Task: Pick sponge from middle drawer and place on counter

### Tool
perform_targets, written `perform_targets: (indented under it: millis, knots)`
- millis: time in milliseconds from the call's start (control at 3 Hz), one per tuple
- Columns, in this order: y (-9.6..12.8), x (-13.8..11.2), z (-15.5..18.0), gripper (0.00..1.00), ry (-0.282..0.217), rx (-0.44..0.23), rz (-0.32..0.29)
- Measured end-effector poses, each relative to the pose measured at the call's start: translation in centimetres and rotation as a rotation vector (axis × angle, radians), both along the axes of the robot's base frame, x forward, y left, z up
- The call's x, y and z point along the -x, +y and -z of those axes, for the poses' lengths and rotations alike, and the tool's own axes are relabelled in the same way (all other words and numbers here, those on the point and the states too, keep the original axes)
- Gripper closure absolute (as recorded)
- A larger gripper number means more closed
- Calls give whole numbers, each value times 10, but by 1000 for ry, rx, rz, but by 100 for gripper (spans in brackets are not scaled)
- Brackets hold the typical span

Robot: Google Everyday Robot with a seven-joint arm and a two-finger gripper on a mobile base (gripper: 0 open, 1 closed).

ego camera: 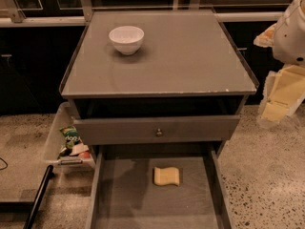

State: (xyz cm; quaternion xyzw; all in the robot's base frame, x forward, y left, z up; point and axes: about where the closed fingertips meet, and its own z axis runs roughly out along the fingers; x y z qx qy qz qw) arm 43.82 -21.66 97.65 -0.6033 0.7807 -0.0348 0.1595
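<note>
The pale-yellow sponge (167, 176) lies flat on the grey floor of the open middle drawer (124, 194), a little right of its middle. The grey counter (190, 56) sits above it, with a white bowl (126, 38) at its back left. My gripper (281, 99), with cream-coloured fingers, hangs at the right edge of the view, beside the counter's right side and well above and to the right of the sponge. It holds nothing that I can see.
The top drawer front with a small round knob (158, 132) stands slightly pulled out above the open drawer. A clear bin with snack packets (71, 142) sits on the floor left of the cabinet. A black rod (38, 197) lies at lower left. Speckled stone floor is on both sides.
</note>
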Motion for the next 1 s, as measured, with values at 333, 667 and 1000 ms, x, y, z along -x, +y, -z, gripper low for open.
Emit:
perform_targets:
  millis: [333,667,1000]
  knots:
    - [0,0,0,0,0,0,0]
    - [-2,0,26,0,35,-5,11]
    - [-7,4,66,0,64,-15,5]
